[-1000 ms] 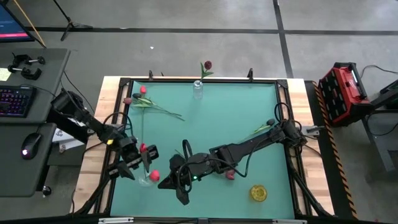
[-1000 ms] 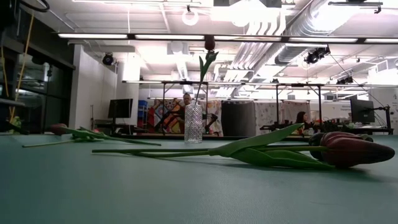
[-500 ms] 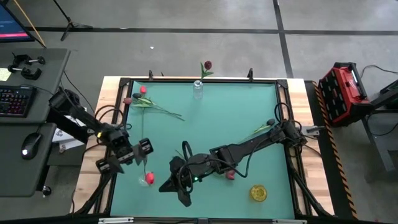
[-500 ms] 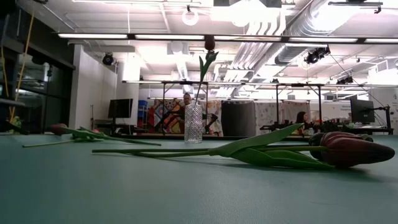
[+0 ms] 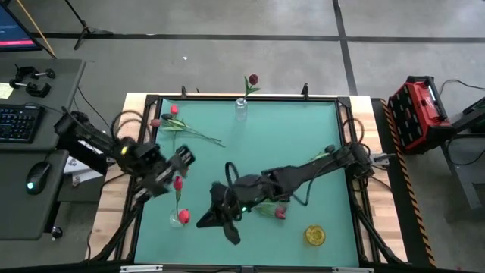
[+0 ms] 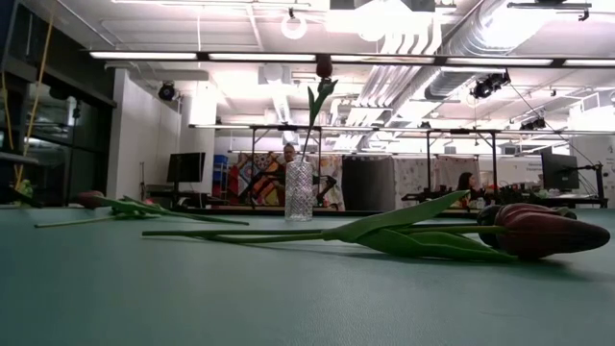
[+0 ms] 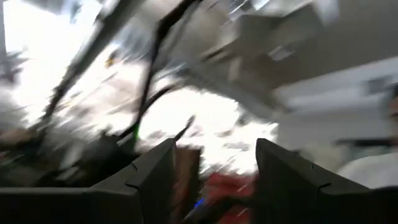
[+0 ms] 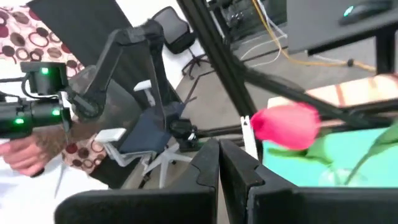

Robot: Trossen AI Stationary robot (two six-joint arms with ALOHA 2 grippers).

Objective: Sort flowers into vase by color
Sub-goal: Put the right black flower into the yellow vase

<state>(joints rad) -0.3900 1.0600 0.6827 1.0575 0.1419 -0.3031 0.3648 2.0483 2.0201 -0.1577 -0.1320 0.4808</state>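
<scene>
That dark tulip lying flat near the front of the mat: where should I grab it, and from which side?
Grip the dark tulip on its bare stem, beyond the leaves and away from the soft head. It lies flat on the mat, so come straight down, with the fingers straddling the stem crosswise. The right gripper looks nearest.

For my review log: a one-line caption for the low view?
Dark tulip lying on the green table, a glass vase holding one flower behind it.

2 black jointed arms (image 5: 303,173), looping black cables, small green light, dark wedge-shaped fingers (image 7: 155,180)
</scene>
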